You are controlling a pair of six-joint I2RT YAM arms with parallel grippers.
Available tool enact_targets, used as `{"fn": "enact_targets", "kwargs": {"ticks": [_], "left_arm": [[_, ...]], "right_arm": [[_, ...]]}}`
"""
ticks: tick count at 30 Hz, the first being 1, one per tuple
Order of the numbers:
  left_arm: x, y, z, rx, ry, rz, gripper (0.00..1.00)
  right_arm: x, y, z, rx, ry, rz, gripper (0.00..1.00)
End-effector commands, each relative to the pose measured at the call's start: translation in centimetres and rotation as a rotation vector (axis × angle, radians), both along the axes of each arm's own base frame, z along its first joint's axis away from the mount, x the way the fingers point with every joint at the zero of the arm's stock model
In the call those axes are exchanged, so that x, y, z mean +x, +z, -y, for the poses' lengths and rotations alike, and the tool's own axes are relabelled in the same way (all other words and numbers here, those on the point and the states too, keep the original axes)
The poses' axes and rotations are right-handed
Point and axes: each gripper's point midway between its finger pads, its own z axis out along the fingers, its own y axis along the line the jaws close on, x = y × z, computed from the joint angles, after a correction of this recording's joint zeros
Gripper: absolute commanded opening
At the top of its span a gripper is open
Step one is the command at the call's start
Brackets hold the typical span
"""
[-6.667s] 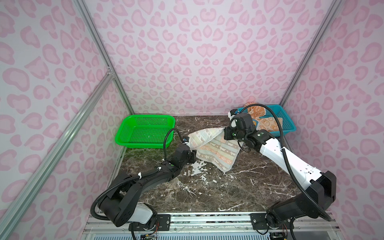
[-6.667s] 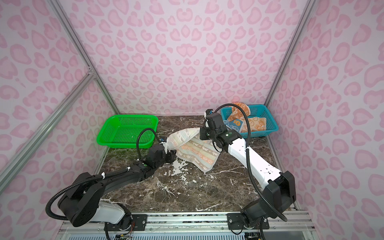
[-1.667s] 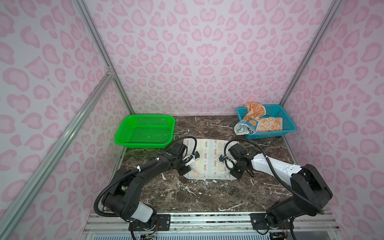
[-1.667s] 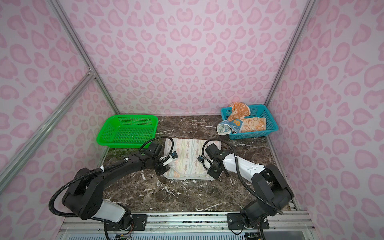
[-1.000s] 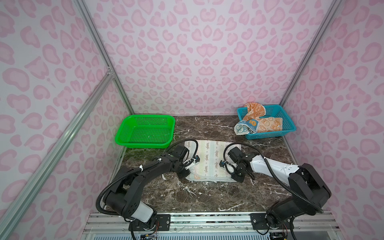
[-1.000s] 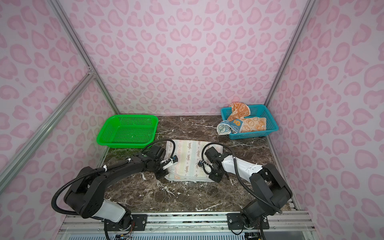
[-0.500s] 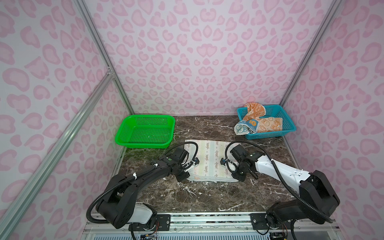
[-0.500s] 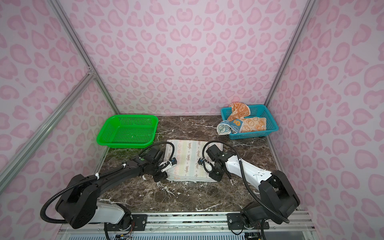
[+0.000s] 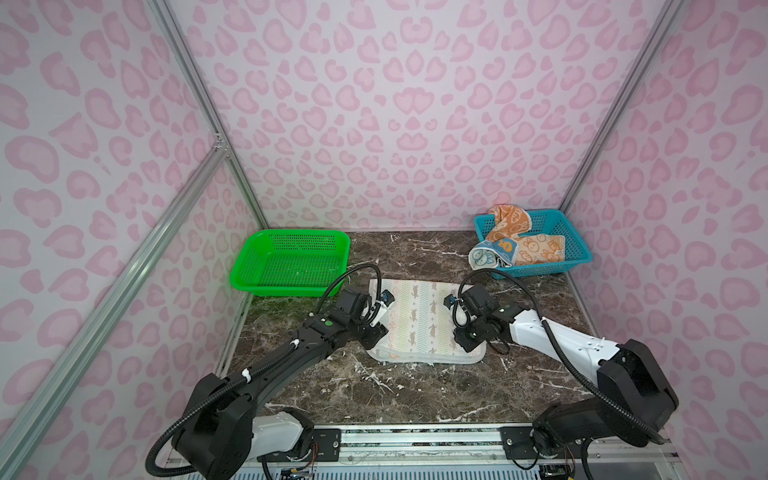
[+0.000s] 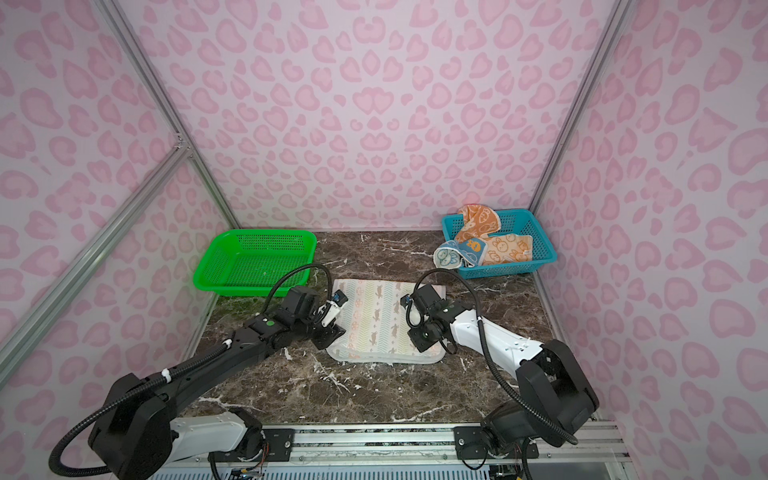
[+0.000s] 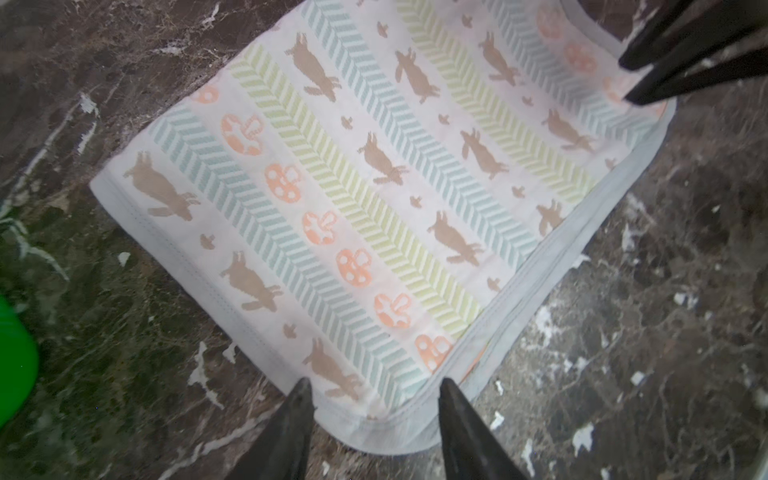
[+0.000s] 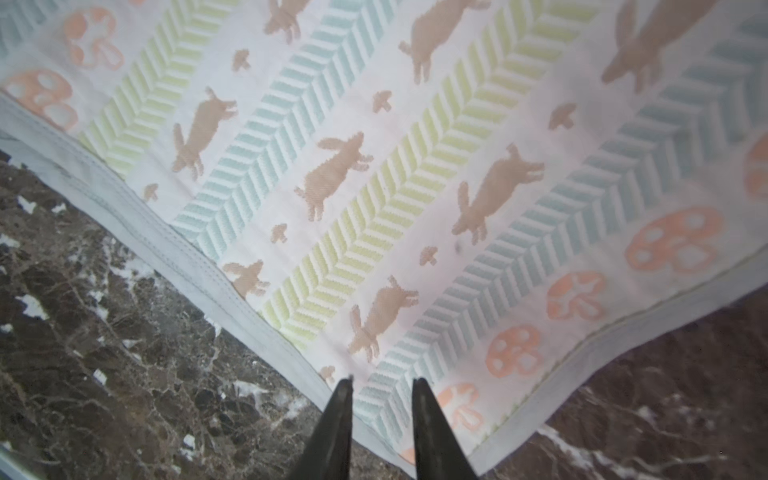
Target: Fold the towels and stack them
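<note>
In both top views the white chevron towel (image 9: 419, 320) (image 10: 374, 320) lies flat on the marble desk (image 9: 415, 395), spread between the two claws. Its near edge shows stacked layers. The left claw (image 9: 372, 334) (image 10: 330, 334) is low at one side edge of it. The right claw (image 9: 466, 341) (image 10: 419, 340) is low over the opposite side. Well beyond the right claw, at the back of the desk, the blue basket (image 9: 577, 249) holds the orange towel (image 9: 536, 249) and the blue towel (image 9: 484, 257). The blue towel droops over the rim. Just beyond the left claw stands the green basket (image 9: 249, 266).

In the left wrist view the left claw (image 11: 374, 382) is released. Its two dark fingers (image 11: 299, 415) are spread wide to either side of a towel (image 11: 353, 187) corner, gripping nothing. The cloth stretches away ahead of this claw. At its far corner the dark fingers of the right claw (image 11: 685, 54) show.

In the right wrist view the right claw (image 12: 380, 382) is parted only narrowly. Its fingers (image 12: 338, 415) are over the patterned cloth (image 12: 415, 187) near a corner. The fabric between them lies flat, with nothing pinched. Bare desk (image 12: 124, 374) lies on both sides of that corner.
</note>
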Motion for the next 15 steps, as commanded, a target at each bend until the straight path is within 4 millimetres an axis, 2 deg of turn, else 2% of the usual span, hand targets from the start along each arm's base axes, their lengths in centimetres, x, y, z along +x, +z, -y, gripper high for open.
{"fn": "enact_targets", "kwargs": {"ticks": [1,4,7,11,15], "left_arm": [[0.6,-0.3,2.4,-0.189,0.097,-0.118,0.32],[0.2,-3.3,2.4,-0.16,0.138,-0.22,0.14],[-0.5,-5.9,2.1,-0.121,0.153,-0.298,0.04],[-1.7,-8.3,1.1,-0.056,0.181,-0.379,0.03],[-3.0,-8.6,0.5,-0.07,0.201,-0.408,0.03]], "right_arm": [[0.2,-1.0,-0.7,0.096,-0.182,-0.033,0.26],[-0.6,-2.2,-0.2,0.095,-0.234,-0.058,0.25],[-1.3,-3.2,0.3,0.084,-0.265,-0.087,0.24],[-2.3,-4.4,1.4,0.027,-0.28,-0.126,0.23],[-3.1,-4.5,1.7,-0.003,-0.262,-0.144,0.23]]}}
